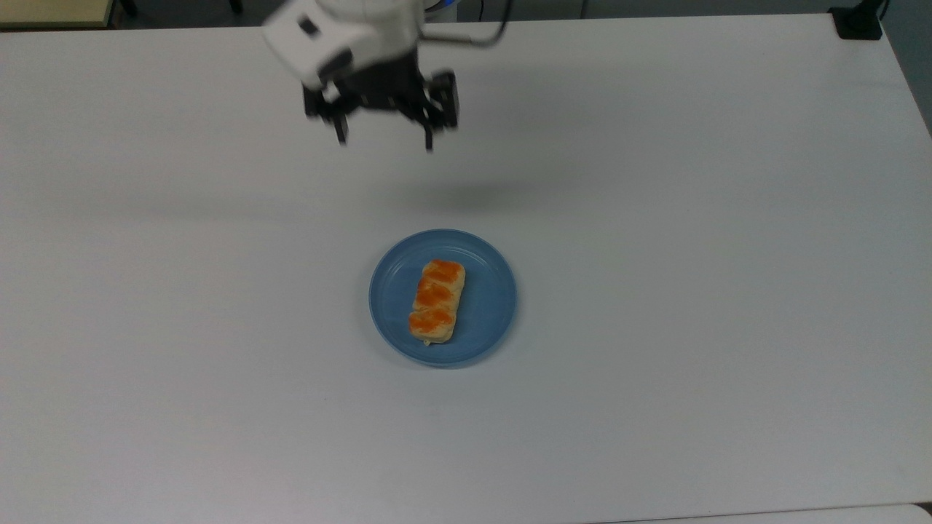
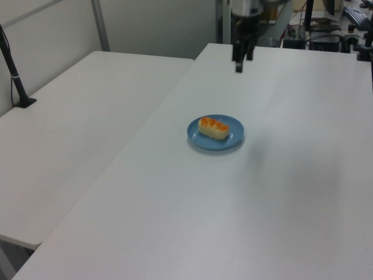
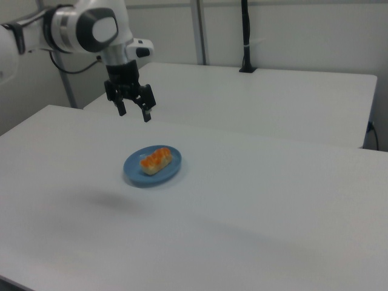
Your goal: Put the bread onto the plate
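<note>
the bread (image 1: 436, 301) is lying flat on the plate (image 1: 486, 314), glazed tops facing up, all three lumps inside the rim. in the top view it is sitting a little toward the top view's left of the plate's middle, its long side running nearly straight up and down the picture with a slight lean. no end is hanging over the rim, and nothing is touching it. the plate itself is sitting alone on the white table (image 1: 692, 291).

beyond the plate, well apart from it and high above the table, the gripper (image 1: 384, 138) is hanging with its fingers spread wide and nothing between them. in the right view the gripper (image 3: 133, 110) is hovering up and toward the right view's left of the plate (image 3: 134, 171), clear of the bread (image 3: 155, 160).

to my eye the placing is done and the step in hand is just the retreat. doing it well is meaning keeping the fingers spread, staying high, and not sweeping low back across the plate, since a light plate like that is probably sliding at a nudge. the bread looks soft and stable lying flat, so i am expecting no rolling. from the left view the bread (image 2: 214, 128) is resting squarely within the plate (image 2: 235, 137), so no correction seems needed.
</note>
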You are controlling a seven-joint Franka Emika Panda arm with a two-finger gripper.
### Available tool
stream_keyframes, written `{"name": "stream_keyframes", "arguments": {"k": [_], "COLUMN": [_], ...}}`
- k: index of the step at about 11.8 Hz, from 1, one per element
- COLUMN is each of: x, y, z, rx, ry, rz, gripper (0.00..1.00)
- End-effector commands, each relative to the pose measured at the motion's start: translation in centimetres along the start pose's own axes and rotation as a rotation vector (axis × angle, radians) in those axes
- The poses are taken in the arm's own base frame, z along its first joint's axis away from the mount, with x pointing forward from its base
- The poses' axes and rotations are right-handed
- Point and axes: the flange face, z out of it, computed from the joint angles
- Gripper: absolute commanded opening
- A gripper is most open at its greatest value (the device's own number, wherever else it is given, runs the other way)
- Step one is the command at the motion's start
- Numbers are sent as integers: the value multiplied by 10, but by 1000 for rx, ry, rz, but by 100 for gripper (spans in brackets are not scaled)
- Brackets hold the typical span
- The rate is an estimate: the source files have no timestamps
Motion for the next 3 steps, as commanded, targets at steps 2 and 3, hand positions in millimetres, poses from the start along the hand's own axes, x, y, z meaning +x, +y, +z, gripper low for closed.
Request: {"name": "stream_keyframes", "arguments": {"k": [2,3], "x": [-38,-39], "y": [23,24], "z": [-18,-20], "rx": [-2,-2], "ry": [-44,-42], "rz": [33,33], "gripper": [100,100]}}
